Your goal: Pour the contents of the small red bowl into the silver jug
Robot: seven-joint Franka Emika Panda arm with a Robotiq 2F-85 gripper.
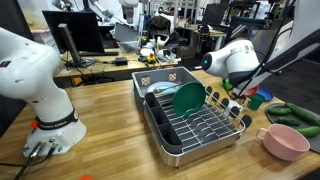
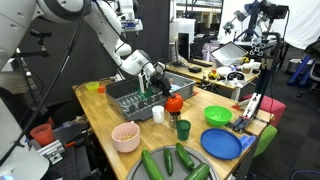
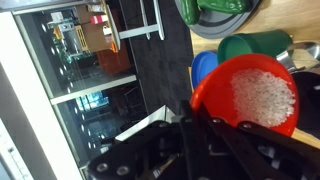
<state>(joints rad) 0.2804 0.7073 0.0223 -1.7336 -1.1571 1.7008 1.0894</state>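
Observation:
The small red bowl [image 3: 250, 95] holds white grains and is tipped in the wrist view. My gripper [image 3: 195, 118] is shut on the bowl's near rim. In an exterior view the gripper [image 2: 165, 93] holds the red bowl [image 2: 174, 101] well above the table, beside the dish rack [image 2: 130, 100]. A small pale cylinder that looks like a white cup [image 2: 158, 113] stands just below and left of the bowl. The wrist view shows the silver jug.
A dark green cup [image 2: 183, 128] stands close in front of the bowl. Around it are a pink cup [image 2: 126, 137], a green bowl [image 2: 218, 116], a blue plate [image 2: 222, 143] and cucumbers [image 2: 170, 163]. A green plate [image 1: 187, 97] leans in the rack.

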